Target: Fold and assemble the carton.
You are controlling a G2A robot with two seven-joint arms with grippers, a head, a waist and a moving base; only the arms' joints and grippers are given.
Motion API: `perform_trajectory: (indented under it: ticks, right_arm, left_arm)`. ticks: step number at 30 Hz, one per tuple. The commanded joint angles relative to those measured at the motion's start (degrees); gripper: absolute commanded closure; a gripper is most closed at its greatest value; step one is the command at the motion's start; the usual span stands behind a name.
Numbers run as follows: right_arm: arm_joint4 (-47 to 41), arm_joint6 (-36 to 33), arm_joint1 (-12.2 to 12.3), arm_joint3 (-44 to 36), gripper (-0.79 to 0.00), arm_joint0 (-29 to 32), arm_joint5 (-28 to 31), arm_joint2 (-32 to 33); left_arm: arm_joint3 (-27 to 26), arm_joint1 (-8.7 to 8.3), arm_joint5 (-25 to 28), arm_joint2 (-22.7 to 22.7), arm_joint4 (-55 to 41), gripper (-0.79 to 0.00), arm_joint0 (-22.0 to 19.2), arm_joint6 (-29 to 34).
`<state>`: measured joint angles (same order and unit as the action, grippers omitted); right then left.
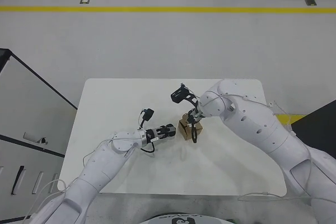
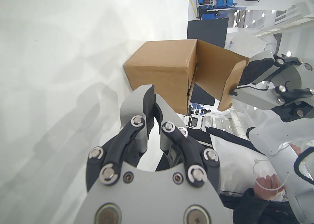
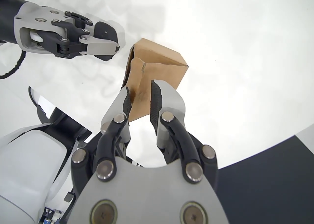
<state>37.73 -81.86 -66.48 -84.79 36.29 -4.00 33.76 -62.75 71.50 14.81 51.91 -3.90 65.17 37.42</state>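
Brown cardboard carton (image 2: 159, 72) standing mid-desk (image 1: 129, 101), one flap (image 2: 215, 72) open, right gripper (image 3: 139, 102) part open at that flap, left gripper (image 2: 153, 102) pressed together, just beside the carton.

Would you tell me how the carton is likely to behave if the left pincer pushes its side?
The carton looks small and hollow, so probably light; it may slide on the smooth table rather than resist. Its flap is thin card and creased near the right pincer, so it would likely bend.
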Motion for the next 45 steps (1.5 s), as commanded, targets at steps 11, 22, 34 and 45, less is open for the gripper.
perform_trajectory:
  ticks: [11,22,34,45]
  right_arm:
    - [1.44,-1.05,-1.05,0.87,-0.157,0.01,-0.29,-1.08]
    - [3.01,-1.34,-2.21,2.08,-0.206,-0.02,-0.32,-2.34]
    - [5.01,-1.78,-3.09,2.5,-0.148,0.22,-0.5,-2.78]
    - [6.92,-2.04,-3.85,3.26,-0.022,0.52,-0.26,-3.01]
  left_arm:
    - [0.0,0.0,0.0,0.0,0.0,0.0,0.0,0.0]
    - [0.0,0.0,0.0,0.0,0.0,0.0,0.0,0.0]
    - [0.0,0.0,0.0,0.0,0.0,0.0,0.0,0.0]
    - [0.0,0.0,0.0,0.0,0.0,0.0,0.0,0.0]
